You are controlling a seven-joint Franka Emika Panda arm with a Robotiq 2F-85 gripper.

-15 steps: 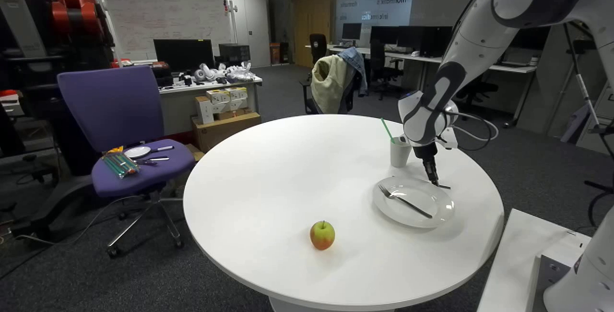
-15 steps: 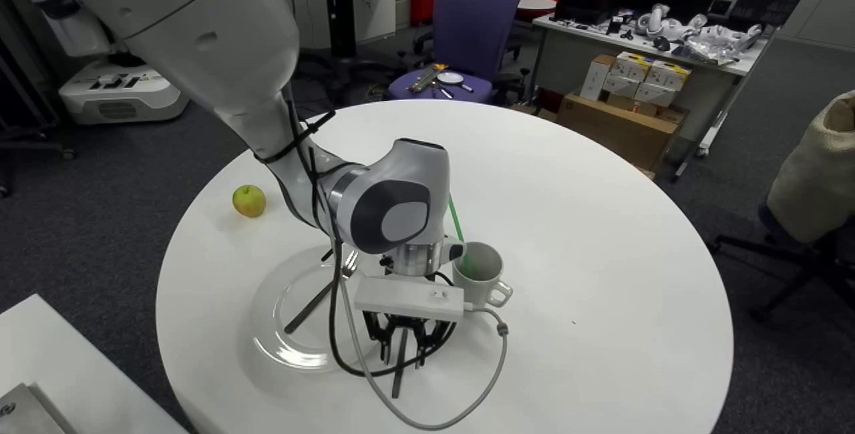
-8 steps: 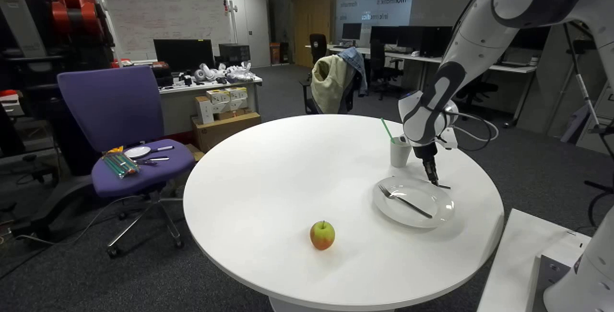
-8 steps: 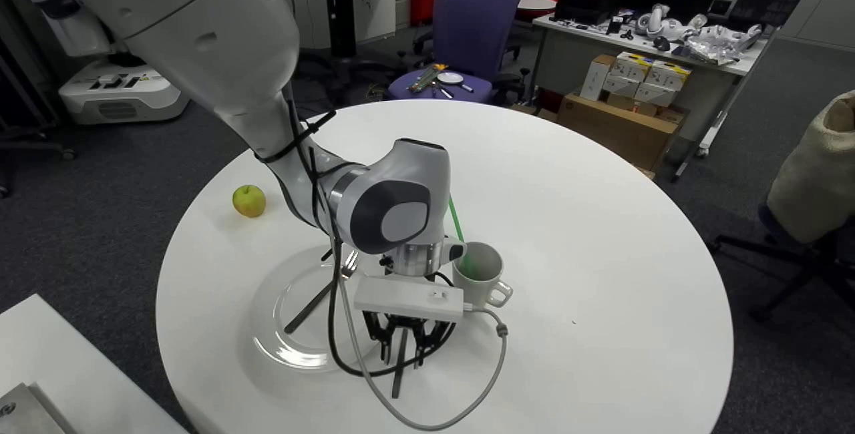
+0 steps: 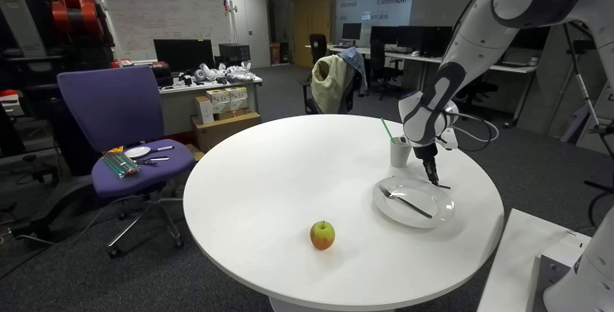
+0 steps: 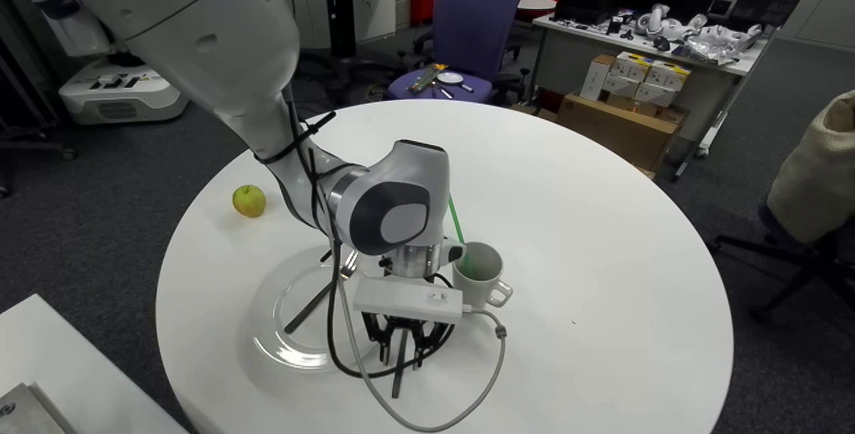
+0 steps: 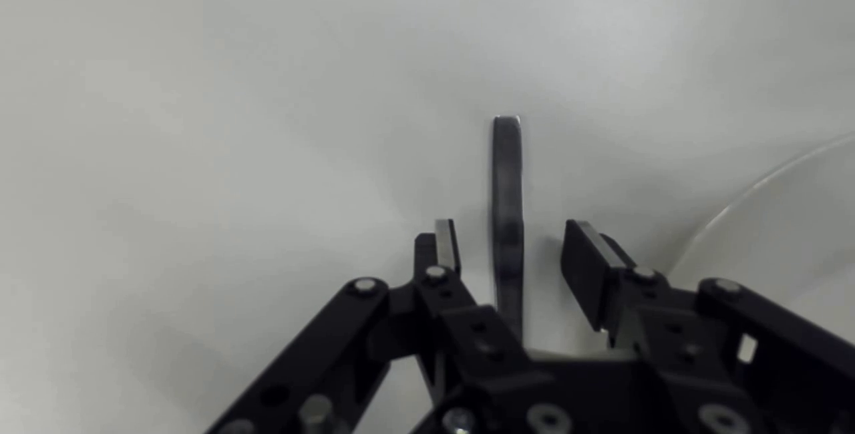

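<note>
Here, the tool is half spread astride a dark handle, holding nothing, a gap on either side. In an exterior view, the handle lies on the round white counter just past the plate; a purple chair stands left on grey carpet, with monitors far right.

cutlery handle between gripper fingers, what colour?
Dark grey; the cutlery handle shows best in the wrist view.
</note>
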